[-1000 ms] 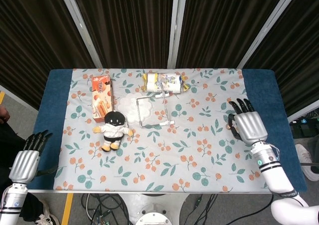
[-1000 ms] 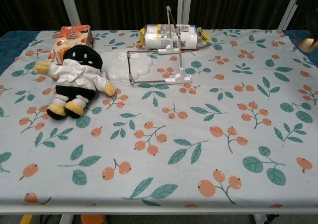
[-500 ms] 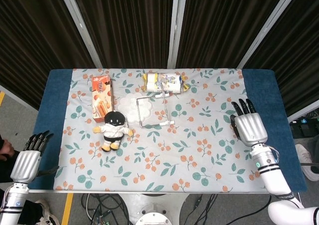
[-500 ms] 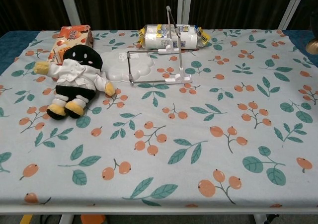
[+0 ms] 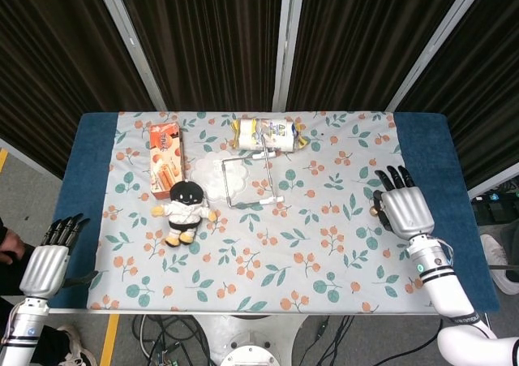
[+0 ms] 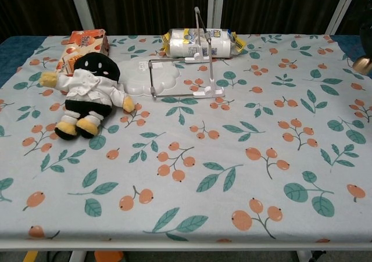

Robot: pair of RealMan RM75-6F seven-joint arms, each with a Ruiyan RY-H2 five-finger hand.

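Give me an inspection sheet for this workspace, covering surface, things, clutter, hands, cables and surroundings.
Surface: table under a floral cloth.
Things: plush doll lying beside an orange snack box; white wire stand on a white tray; wrapped pack behind it.
Clutter: nothing seen.
Hands: left hand off the table's left edge, fingers apart, holding nothing; right hand over the cloth's right side, fingers half closed, holding a small round gold object.
Cables: bundle under the table's front edge.
Surroundings: dark curtains behind.

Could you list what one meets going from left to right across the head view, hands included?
Left hand → orange snack box → plush doll → wire stand → right hand.
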